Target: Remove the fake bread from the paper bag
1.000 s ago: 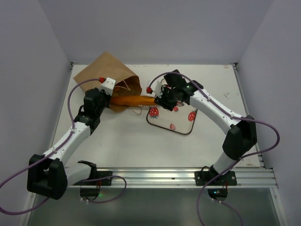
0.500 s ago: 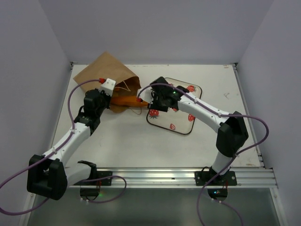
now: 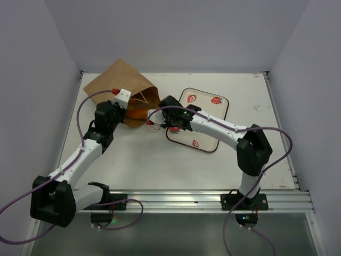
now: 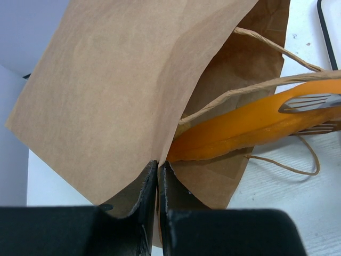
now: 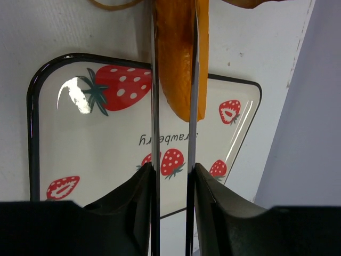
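The brown paper bag (image 3: 114, 80) lies on its side at the back left, mouth facing right. My left gripper (image 3: 123, 109) is shut on the bag's lower mouth edge, with the paper pinched between its jaws in the left wrist view (image 4: 158, 166). An orange baguette (image 3: 137, 113) sticks out of the mouth. My right gripper (image 3: 151, 114) sits at the mouth, its thin metal fingers closed on both sides of the baguette (image 5: 178, 64). The baguette's pointed end lies between them. Any other bread is hidden in the bag.
A strawberry-print tray (image 3: 205, 120) with a black rim lies right of the bag, under my right arm, and fills the right wrist view (image 5: 80, 149). The bag's string handles (image 4: 266, 85) loop over the baguette (image 4: 240, 128). Grey walls enclose the white table.
My right gripper has moved left along the baguette to the bag's mouth, uncovering the tray. Less of the baguette shows outside the bag. The left arm has not moved.
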Available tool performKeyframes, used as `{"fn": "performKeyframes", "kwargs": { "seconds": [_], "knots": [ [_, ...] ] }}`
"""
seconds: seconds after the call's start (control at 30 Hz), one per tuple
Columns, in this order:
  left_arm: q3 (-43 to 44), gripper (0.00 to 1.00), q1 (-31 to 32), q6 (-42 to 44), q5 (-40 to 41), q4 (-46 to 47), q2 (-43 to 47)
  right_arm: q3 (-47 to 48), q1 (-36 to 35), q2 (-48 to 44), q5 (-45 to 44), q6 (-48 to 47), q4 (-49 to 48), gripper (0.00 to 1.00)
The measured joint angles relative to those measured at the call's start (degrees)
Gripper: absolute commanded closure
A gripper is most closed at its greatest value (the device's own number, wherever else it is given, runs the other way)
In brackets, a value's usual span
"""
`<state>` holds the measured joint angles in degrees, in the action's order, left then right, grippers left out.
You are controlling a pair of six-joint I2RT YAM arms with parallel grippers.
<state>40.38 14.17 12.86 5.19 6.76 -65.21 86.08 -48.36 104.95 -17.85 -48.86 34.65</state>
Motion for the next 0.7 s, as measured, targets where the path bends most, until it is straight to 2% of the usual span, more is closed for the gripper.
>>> {"fn": "performKeyframes", "kwargs": {
  "seconds": [0.1,0.17,0.43,0.7],
  "knots": [
    [0.0,0.91,0.0,0.0,-0.04,0.0,0.09,-0.02,-0.26,0.07,-0.81,-0.07,-0.04,0.94],
    [0.0,0.91,0.0,-0.02,-0.07,0.0,0.2,-0.02,-0.26,0.07,-0.76,0.04,0.02,1.0],
    [-0.02,0.91,0.0,-0.07,-0.13,0.04,0.31,-0.13,-0.26,-3.15,1.14,2.8,1.75,1.0],
    [-0.02,0.91,0.0,-0.26,-0.07,0.04,0.31,-4.66,0.35,-16.41,3.74,4.98,6.49,1.0]
  ]
}}
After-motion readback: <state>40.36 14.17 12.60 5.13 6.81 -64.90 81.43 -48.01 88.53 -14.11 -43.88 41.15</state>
